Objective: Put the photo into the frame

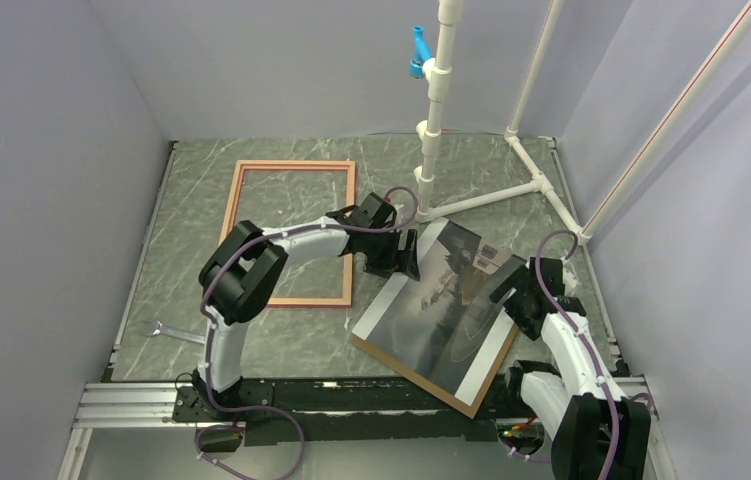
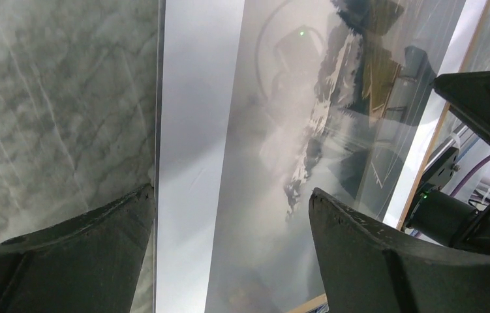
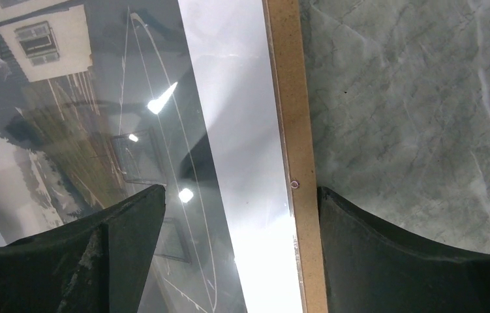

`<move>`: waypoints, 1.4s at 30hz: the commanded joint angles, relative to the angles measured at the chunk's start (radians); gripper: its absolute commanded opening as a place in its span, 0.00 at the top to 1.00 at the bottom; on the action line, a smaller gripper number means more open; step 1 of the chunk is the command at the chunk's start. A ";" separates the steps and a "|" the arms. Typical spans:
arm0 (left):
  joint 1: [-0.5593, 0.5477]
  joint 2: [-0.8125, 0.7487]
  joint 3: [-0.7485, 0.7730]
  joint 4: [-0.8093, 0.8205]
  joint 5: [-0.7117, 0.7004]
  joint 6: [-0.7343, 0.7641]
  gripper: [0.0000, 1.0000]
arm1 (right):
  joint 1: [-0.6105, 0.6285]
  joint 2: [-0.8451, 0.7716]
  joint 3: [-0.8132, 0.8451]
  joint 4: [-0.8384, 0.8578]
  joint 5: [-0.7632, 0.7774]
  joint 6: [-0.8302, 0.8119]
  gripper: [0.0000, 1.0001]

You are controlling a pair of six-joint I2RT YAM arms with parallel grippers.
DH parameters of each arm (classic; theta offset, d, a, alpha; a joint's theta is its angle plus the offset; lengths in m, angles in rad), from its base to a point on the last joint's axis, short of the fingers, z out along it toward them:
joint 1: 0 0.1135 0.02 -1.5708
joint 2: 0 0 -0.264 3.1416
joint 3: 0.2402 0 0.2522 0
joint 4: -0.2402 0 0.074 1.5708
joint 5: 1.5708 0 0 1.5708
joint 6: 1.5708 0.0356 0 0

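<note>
Nothing sits in the frame (image 1: 296, 164) yet (it lies empty, far left). The photo (image 1: 441, 310) rests on the brown board (image 3: 291, 130), apart from the frame. My left gripper (image 1: 401, 255) and right gripper (image 1: 516, 295) press wide open against opposite edges, holding the board between them.

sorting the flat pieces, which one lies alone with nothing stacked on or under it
The salmon-bordered frame on the left, with bare table showing through it. The photo lies stacked on the brown backing board at right.
</note>
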 commanded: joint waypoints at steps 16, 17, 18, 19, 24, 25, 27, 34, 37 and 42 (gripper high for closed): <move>-0.169 -0.255 -0.277 0.081 0.039 -0.152 0.36 | 0.071 -0.083 -0.077 -0.008 -0.297 0.053 0.14; -0.175 -0.263 -0.282 0.072 0.029 -0.151 0.37 | 0.076 -0.087 -0.075 -0.013 -0.298 0.054 0.14; -0.181 -0.275 -0.287 0.057 0.015 -0.151 0.37 | 0.079 -0.091 -0.073 -0.019 -0.302 0.054 0.14; -0.187 -0.289 -0.297 0.050 0.005 -0.153 0.36 | 0.083 -0.096 -0.067 -0.027 -0.304 0.056 0.14; -0.201 -0.364 -0.348 0.034 -0.028 -0.166 0.35 | 0.102 -0.125 -0.045 -0.075 -0.323 0.051 0.14; -0.202 -0.379 -0.359 0.029 -0.038 -0.166 0.35 | 0.104 -0.134 -0.042 -0.086 -0.328 0.050 0.14; -0.203 -0.417 -0.391 0.034 -0.051 -0.177 0.35 | 0.110 -0.149 -0.035 -0.104 -0.342 0.049 0.14; -0.203 -0.514 -0.495 0.148 -0.038 -0.239 0.32 | 0.112 -0.188 -0.048 -0.113 -0.381 0.037 0.14; -0.202 -0.546 -0.511 0.145 -0.057 -0.248 0.27 | 0.112 -0.170 -0.049 -0.091 -0.391 0.024 0.14; -0.201 -0.599 -0.535 0.107 -0.120 -0.250 0.18 | 0.142 -0.120 -0.026 -0.063 -0.370 -0.013 0.14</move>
